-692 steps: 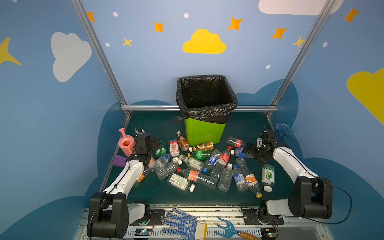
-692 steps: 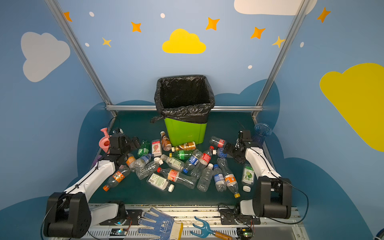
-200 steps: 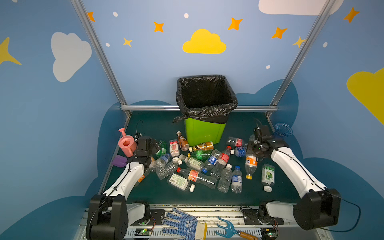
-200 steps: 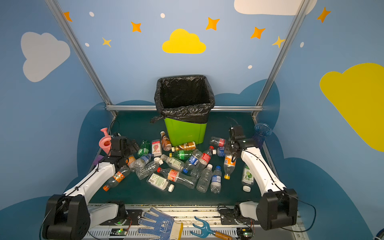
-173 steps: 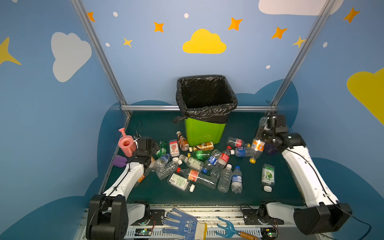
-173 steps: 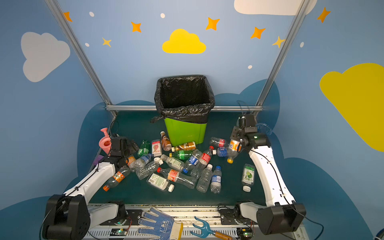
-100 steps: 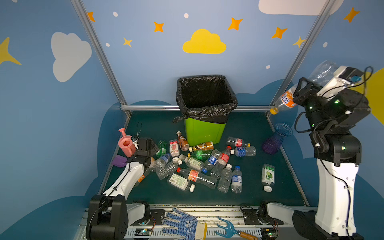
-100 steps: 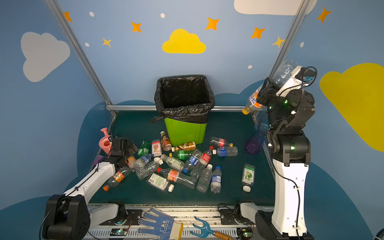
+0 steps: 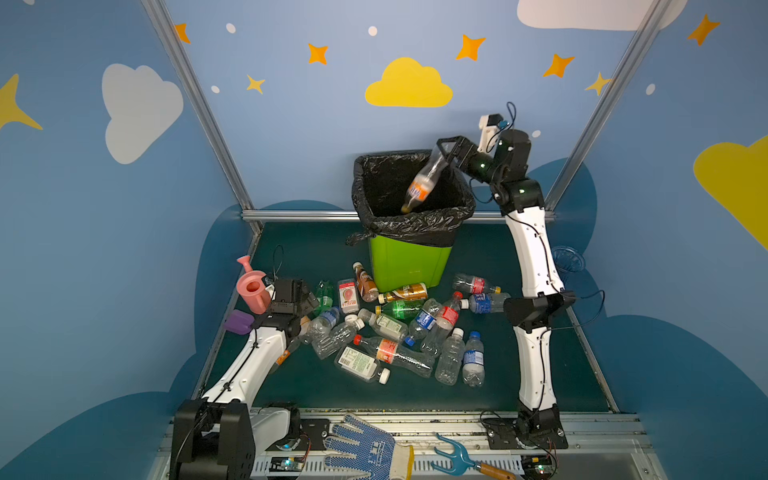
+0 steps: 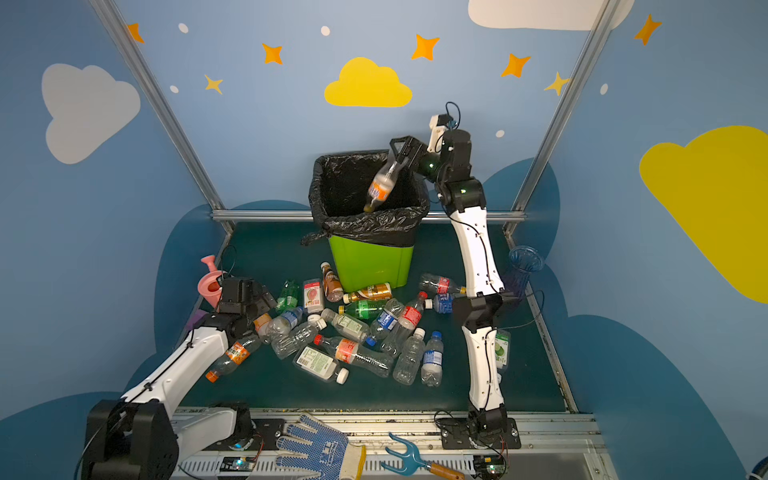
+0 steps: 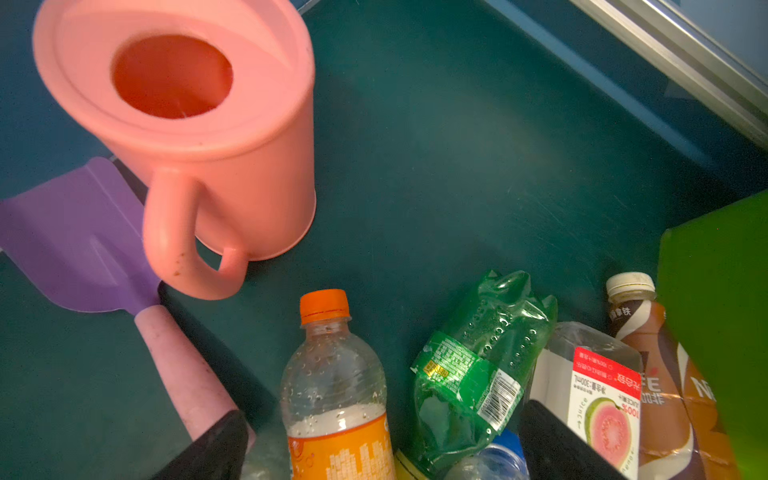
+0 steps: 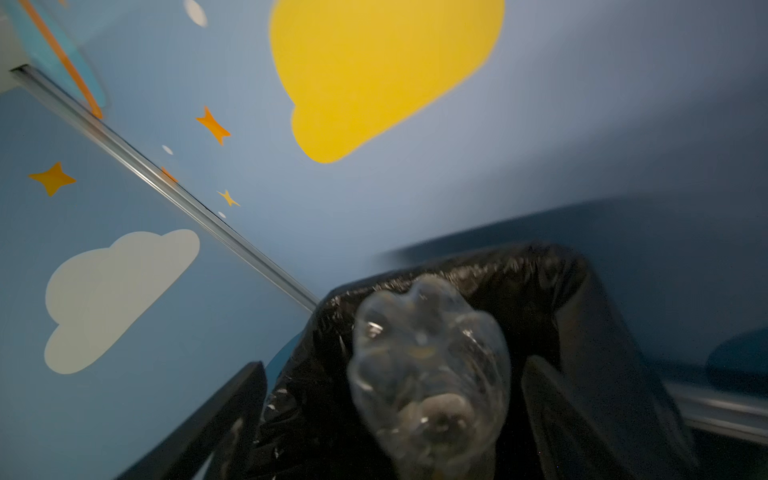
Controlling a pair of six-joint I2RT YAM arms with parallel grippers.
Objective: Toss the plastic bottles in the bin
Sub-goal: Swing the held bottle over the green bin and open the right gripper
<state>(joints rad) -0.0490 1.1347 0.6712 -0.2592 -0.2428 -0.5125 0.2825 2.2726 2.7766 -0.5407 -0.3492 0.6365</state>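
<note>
— Item: orange-label bottle (image 9: pixel 419 189)?
— Cap-down, dropping into the bin (image 9: pixel 409 266) mouth. Right jaws spread wide at its base, gripping nothing.
— Already binned?
— Bin floor hidden; cannot tell.
— Outstanding?
— Roughly twenty plastic bottles (image 9: pixel 388 350) on the bench (image 9: pixel 316 249). Left jaws wide open, empty, low over the heap's edge. Task barely begun.

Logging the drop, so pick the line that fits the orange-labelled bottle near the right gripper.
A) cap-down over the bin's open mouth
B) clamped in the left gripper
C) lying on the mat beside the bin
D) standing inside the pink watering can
A: in a top view the orange-labelled bottle tilts cap-down over the black-lined mouth of the bin, just below the right gripper, whose jaws stand apart.
</note>
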